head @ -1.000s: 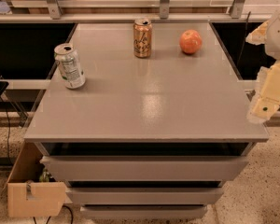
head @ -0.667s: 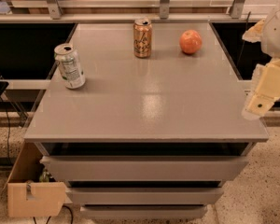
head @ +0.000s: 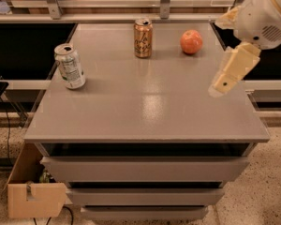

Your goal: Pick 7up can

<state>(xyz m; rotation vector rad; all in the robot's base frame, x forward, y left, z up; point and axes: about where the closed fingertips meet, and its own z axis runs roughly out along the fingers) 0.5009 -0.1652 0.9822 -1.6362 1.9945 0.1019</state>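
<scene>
The 7up can stands upright near the left edge of the table, well apart from the gripper above its right edge, which holds nothing; how open it is I cannot tell.

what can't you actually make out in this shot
Camera view only:
- 7up can, table's left side: the print on its side is too small to read; its back faces away.
- copper-brown can: label lettering too small to read.
- claw, at the table's right side: the arm behind it is cut off by the top and right edges.
- cardboard box, lower left: inside hidden by its own front wall.
</scene>
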